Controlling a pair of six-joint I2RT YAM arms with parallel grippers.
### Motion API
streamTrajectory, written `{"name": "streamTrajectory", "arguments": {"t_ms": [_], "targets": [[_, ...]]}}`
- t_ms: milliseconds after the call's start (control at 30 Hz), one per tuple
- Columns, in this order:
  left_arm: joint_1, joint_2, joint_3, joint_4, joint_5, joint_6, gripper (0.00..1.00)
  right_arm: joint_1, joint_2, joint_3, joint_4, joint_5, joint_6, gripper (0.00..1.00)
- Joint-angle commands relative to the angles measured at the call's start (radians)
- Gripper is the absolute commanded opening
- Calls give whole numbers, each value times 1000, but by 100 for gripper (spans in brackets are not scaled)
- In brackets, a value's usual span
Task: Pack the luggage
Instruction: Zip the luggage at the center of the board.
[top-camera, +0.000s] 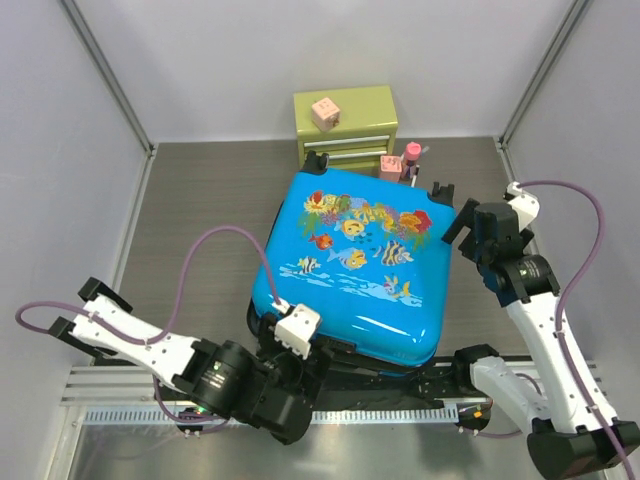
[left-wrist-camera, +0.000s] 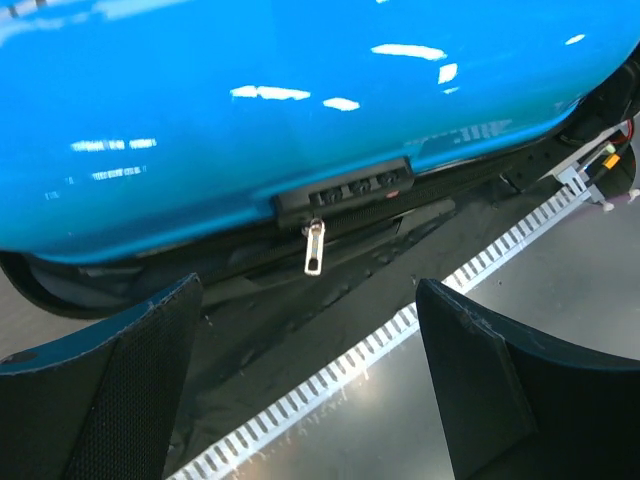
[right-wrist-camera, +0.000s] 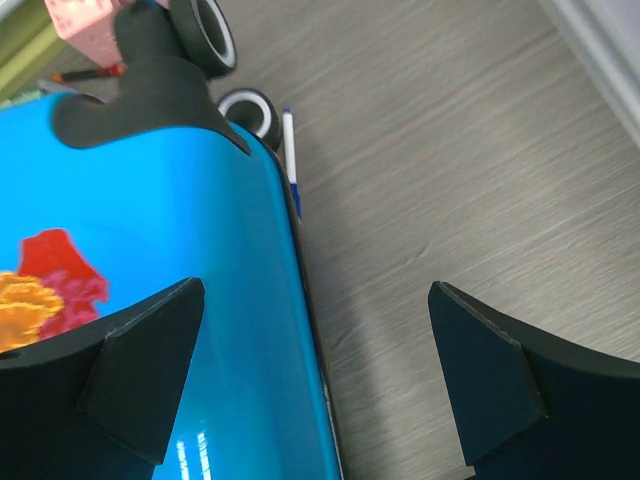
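Note:
The luggage (top-camera: 355, 265), a bright blue hard-shell case with a fish print, lies flat and closed in the middle of the table. My left gripper (top-camera: 322, 352) sits at its near edge. In the left wrist view the left gripper (left-wrist-camera: 310, 385) is open and holds nothing, facing the blue shell (left-wrist-camera: 250, 110), its lock (left-wrist-camera: 345, 190) and a silver zipper pull (left-wrist-camera: 314, 247) hanging below. My right gripper (top-camera: 462, 228) is at the case's far right corner. It is open (right-wrist-camera: 315, 370), one finger above the shell (right-wrist-camera: 150, 280) and the other above the table.
A small green drawer chest (top-camera: 345, 125) with a pink cube (top-camera: 324, 112) on top stands behind the case, pink items (top-camera: 405, 160) beside it. A pen (right-wrist-camera: 289, 150) lies by the case's wheels (right-wrist-camera: 250, 110). A metal rail (left-wrist-camera: 380, 340) runs along the near edge.

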Motion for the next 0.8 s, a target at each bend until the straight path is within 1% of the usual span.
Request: {"name": "streamTrajectory", "arguments": {"t_ms": [0,33,133,200,267,300,333,400,467,500,567,600,667,767], "targets": [[-60,5,-80,-57,-65,-287,88,-102,-14,-97,67,-210,-48,100],[-63,13,-107,-40,-51,-284,88,-113,-25,-114,72,-214,-39,100],[-64,31,-146,-51,-55,-351,89,-116,-77,-163,76,-194,-28,100],[-64,1,-180,-20,-75,-376,89,-118,-97,-188,75,-192,-27,100],[-64,-48,-261,114,-112,-351,87,-121,-120,-214,69,-188,-24,100],[-63,-103,-294,167,-121,-321,85,-121,-126,-226,69,-182,-21,100],[-60,-137,-357,281,-129,-293,84,-121,-131,-235,70,-183,-17,100],[-54,-220,-414,375,-125,-249,82,-121,-123,-229,69,-189,-16,100],[-40,-254,-485,504,-112,-196,79,-122,-108,-234,73,-186,-10,100],[-37,-265,-514,538,-91,-183,79,-121,-103,-238,73,-185,-8,100],[-35,-247,-519,564,-79,-176,79,-121,-98,-237,72,-185,2,99],[-35,-218,-510,551,-72,-188,80,-122,-109,-232,69,-185,9,98],[-35,-187,-491,511,-68,-231,81,-122,-173,-209,50,-189,27,98],[-32,-161,-487,523,-63,-235,84,-121,-230,-142,18,-233,33,98]]}}
